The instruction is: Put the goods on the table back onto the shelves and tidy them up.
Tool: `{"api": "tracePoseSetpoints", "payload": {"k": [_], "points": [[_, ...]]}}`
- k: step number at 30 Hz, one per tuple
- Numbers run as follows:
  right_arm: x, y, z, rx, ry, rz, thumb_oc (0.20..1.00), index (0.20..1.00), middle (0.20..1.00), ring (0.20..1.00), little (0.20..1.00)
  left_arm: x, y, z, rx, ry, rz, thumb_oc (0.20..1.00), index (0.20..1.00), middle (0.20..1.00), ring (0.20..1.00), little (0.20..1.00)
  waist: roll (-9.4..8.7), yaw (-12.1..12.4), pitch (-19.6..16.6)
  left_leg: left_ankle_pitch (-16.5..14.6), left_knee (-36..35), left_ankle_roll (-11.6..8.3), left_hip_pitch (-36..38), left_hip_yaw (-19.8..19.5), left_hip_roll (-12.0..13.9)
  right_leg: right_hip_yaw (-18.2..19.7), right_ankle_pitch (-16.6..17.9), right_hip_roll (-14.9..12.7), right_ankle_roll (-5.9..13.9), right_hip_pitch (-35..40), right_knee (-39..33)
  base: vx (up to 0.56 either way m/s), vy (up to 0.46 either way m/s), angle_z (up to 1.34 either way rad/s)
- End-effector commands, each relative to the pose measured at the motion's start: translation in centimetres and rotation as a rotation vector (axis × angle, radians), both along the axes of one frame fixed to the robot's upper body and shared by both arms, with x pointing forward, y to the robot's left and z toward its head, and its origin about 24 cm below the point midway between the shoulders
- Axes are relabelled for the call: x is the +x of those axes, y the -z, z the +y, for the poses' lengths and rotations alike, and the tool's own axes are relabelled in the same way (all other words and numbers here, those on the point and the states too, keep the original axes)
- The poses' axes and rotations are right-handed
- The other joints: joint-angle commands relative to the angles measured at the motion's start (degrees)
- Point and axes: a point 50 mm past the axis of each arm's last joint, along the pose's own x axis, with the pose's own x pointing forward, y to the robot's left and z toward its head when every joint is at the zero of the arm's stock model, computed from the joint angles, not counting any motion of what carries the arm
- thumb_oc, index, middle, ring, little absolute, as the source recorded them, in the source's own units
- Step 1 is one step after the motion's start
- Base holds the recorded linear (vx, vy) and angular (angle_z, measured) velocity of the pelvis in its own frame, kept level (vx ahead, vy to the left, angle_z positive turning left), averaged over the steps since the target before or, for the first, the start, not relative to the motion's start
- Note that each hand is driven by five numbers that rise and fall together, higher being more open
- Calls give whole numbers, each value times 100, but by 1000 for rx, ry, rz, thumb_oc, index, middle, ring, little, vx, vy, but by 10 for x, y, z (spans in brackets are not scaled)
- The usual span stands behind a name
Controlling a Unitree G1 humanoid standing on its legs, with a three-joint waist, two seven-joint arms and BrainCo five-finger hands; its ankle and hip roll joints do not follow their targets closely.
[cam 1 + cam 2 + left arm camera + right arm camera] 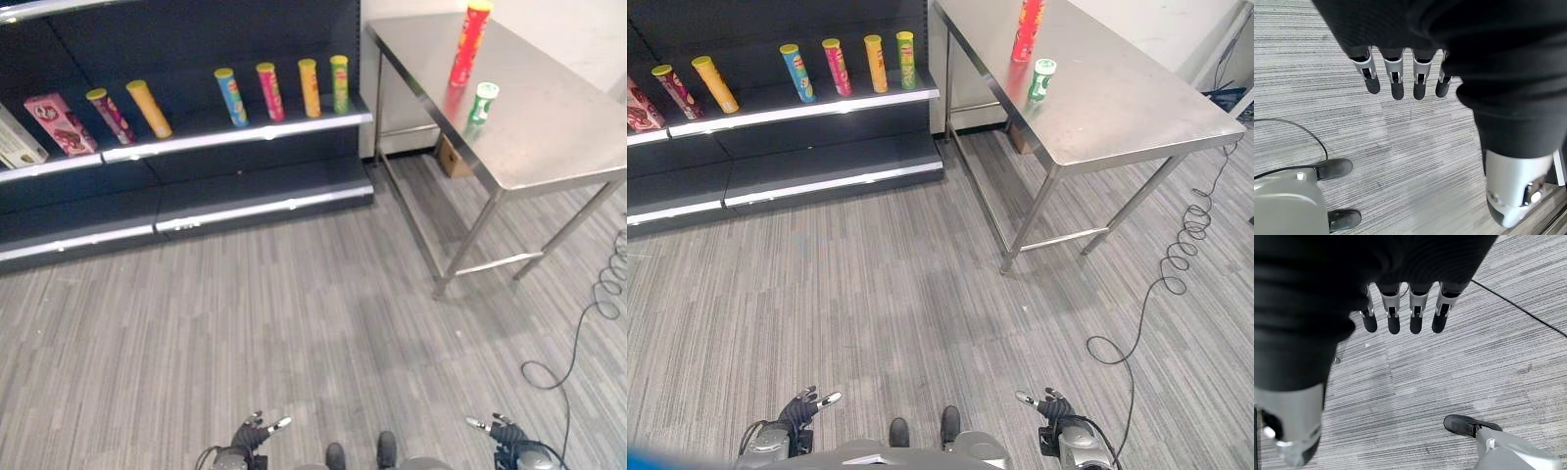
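Observation:
A tall red can and a short green can stand on the steel table at the right. On the dark shelf stand several tubes: blue, pink, orange and green; a maroon tube and a yellow tube lean further left. My left hand hangs low at the bottom edge, fingers straight, holding nothing. My right hand hangs likewise, its fingers straight over the floor. Both are far from the goods.
A pink box and a white box lean at the shelf's left end. A lower shelf board sits beneath. A brown box lies under the table by its legs. Grey striped floor stretches between me and the shelf.

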Motion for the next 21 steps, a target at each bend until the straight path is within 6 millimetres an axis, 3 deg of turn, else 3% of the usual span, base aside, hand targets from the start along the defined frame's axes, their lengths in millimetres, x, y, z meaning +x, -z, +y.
{"api": "tracePoseSetpoints", "payload": {"k": [1,21], "points": [[6,-4,-8,-23,27,-30,1000,1000,1000,1000,1000,12,-6,14,62,5,-26,1000,1000,1000,1000,1000,-164,-90,-98,-506,153,-512,190,-263,441,105,-852,-727,915,444,131,0,0,0],[5,-4,-8,-36,14,-24,1000,1000,1000,1000,1000,8,-3,13,59,14,-3,1000,1000,1000,1000,1000,-174,-116,-107,-504,141,-537,235,-235,484,111,-875,-688,893,470,131,0,0,0]]}}
